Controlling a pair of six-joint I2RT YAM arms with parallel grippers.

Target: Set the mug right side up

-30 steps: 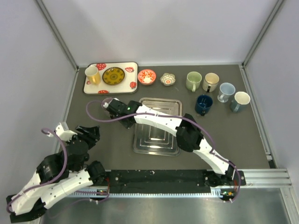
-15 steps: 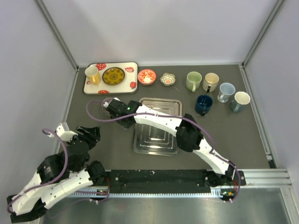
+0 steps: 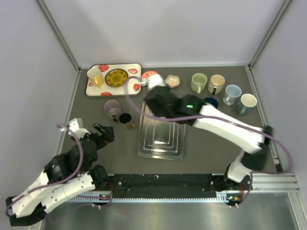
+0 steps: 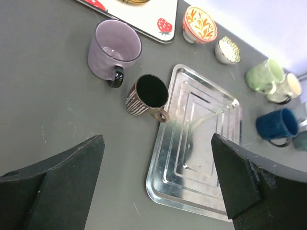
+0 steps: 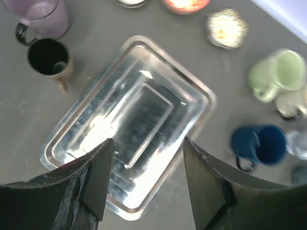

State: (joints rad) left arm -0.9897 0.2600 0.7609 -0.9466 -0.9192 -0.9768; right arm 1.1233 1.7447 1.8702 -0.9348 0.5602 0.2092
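Your striped mug point(image 4: 147, 97) stands upright beside the tray point(image 4: 201, 158). Your left claw point(image 4: 157, 146) gapes wide, empty; right claw point(image 5: 147, 148) hangs parted above the tray.

steel tray point(image 3: 160, 143) lying on the tabletop point(image 3: 81, 115) | strawberry-print tray point(image 3: 122, 91) sitting far left, carrying yellow cup point(image 3: 95, 76) and yellow plate point(image 3: 116, 77) | red bowl point(image 4: 199, 24) and flowered bowl point(image 3: 172, 80) sitting just right of it | green mug point(image 3: 198, 83), cream mug point(image 3: 216, 84) and navy mug point(image 4: 276, 125) standing far right
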